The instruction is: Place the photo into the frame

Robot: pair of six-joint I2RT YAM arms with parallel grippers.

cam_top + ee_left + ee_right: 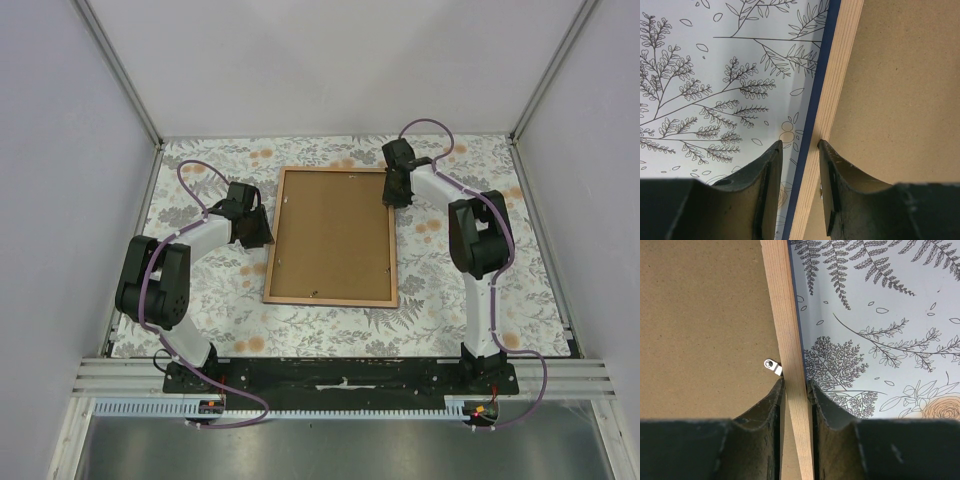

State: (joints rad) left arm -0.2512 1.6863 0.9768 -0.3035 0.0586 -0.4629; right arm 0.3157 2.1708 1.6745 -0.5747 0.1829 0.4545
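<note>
Since the right jaws look pinched onto the pale wood rail of the frame (790,330), one on the backing side and one on the cloth side, while the left jaws only straddle the opposite rail with a clear gap on the outer side (so open, gripping nothing), any lift from here would be one-sided imo. The frame lies face down about mid-table, a bit nearer the far edge, with the brown backing panel (705,315) sitting in it. Right jaws are on the rail facing the table's right edge, up toward the far end; left jaws are on the rail facing the left edge. Can't see the photo anywhere, and can't tell if it's under that panel

What could go wrong: it's a thin rail in a narrow pinch, so the frame could twist or slip and slap back onto the table (430,300). Only a few little metal tabs show, so I'd guess the panel could drop out if tipped

No brand, label or readable writing, just fern and flower print on the cloth
</note>
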